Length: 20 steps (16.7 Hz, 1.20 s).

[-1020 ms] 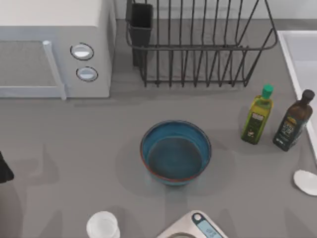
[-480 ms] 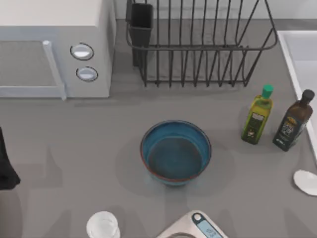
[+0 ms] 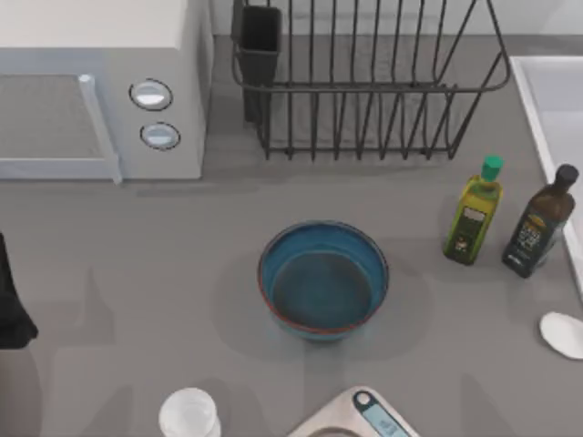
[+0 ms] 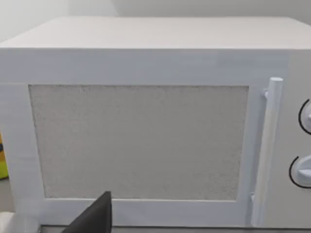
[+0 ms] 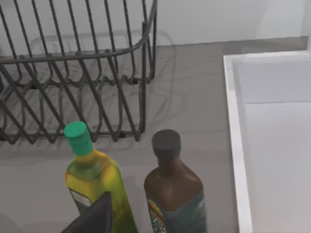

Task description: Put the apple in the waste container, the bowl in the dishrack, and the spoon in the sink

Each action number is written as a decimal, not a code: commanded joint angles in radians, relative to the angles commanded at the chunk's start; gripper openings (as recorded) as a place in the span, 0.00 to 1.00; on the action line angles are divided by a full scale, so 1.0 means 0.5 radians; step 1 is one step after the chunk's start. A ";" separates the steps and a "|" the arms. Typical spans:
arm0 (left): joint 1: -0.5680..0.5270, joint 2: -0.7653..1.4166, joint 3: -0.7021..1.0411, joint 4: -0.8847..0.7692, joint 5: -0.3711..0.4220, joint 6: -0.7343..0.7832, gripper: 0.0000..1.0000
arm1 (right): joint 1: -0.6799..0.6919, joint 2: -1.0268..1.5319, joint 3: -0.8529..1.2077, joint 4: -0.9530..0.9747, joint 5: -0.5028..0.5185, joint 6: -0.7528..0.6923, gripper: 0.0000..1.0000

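Near edge of the desk (image 3: 137, 300): a whitish translucent cup (image 3: 189, 415) left of centre, and the corner of a kitchen scale (image 3: 364, 419) with a small display right of centre.

Left arm (image 3: 11, 300) is a dark shape at the left edge of the desk, level with the bowl. Left gripper: a single dark fingertip (image 4: 95, 216) shows in its wrist view, facing the microwave door; can't tell if the claw is apart or together.

Bowl (image 3: 323, 280) sits upright mid-desk, blue inside and out with a reddish-brown rim, not touching anything.

Spoon (image 3: 563, 333): white rounded end visible at the right edge of the desk, near-right of the bowl and well apart from it, nearer than the two bottles.

Green-capped yellow oil bottle (image 3: 474, 215) and dark bottle (image 3: 540, 226) with a black cap stand upright side by side, right of the bowl, the dark one just beside the sink rim.

Right gripper: one dark fingertip (image 5: 95, 218) in its wrist view, looking over both bottles toward the rack and sink; claw state can't tell.

Sink (image 3: 547, 100): white basin along the right edge, toward the far right corner.

Dishrack (image 3: 364, 86): black wire, far edge centre, with a dark cutlery cup (image 3: 259, 41) at its left corner.

Microwave (image 3: 100, 86): white, far left corner, two round knobs facing the rack.
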<state>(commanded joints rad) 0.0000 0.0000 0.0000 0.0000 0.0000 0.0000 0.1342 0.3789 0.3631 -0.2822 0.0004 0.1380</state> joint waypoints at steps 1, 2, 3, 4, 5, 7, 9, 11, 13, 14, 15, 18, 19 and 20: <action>0.000 0.000 0.000 0.000 0.000 0.000 1.00 | 0.057 0.190 0.168 -0.119 0.000 0.058 1.00; 0.000 0.000 0.000 0.000 0.000 0.000 1.00 | 0.116 0.398 0.346 -0.243 0.000 0.119 1.00; 0.000 0.000 0.000 0.000 0.000 0.000 1.00 | 0.177 0.618 0.529 -0.372 0.001 0.182 1.00; 0.000 0.000 0.000 0.000 0.000 0.000 1.00 | 0.239 0.845 0.717 -0.503 0.001 0.246 1.00; 0.000 0.000 0.000 0.000 0.000 0.000 1.00 | 0.302 1.074 0.905 -0.635 0.001 0.310 1.00; 0.000 0.000 0.000 0.000 0.000 0.000 1.00 | 0.427 1.525 1.277 -0.897 0.001 0.438 1.00; 0.000 0.000 0.000 0.000 0.000 0.000 1.00 | 0.547 1.951 1.628 -1.150 0.002 0.562 1.00; 0.000 0.000 0.000 0.000 0.000 0.000 1.00 | 0.659 2.332 1.948 -1.385 0.002 0.677 1.00; 0.000 0.000 0.000 0.000 0.000 0.000 1.00 | 0.759 2.659 2.231 -1.596 0.003 0.780 1.00; 0.000 0.000 0.000 0.000 0.000 0.000 1.00 | 0.804 2.803 2.358 -1.690 0.003 0.826 1.00; 0.000 0.000 0.000 0.000 0.000 0.000 1.00 | 0.845 2.933 2.474 -1.776 0.003 0.868 1.00; 0.000 0.000 0.000 0.000 0.000 0.000 1.00 | 0.937 3.230 2.743 -1.971 0.003 0.963 1.00; 0.000 0.000 0.000 0.000 0.000 0.000 1.00 | 0.956 3.290 2.799 -2.011 0.003 0.983 1.00; 0.000 0.000 0.000 0.000 0.000 0.000 1.00 | 0.969 3.329 2.835 -2.038 0.003 0.996 1.00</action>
<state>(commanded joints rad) 0.0000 0.0000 0.0000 0.0000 0.0000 0.0000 0.6188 2.0436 1.7807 -1.3011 0.0020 0.6361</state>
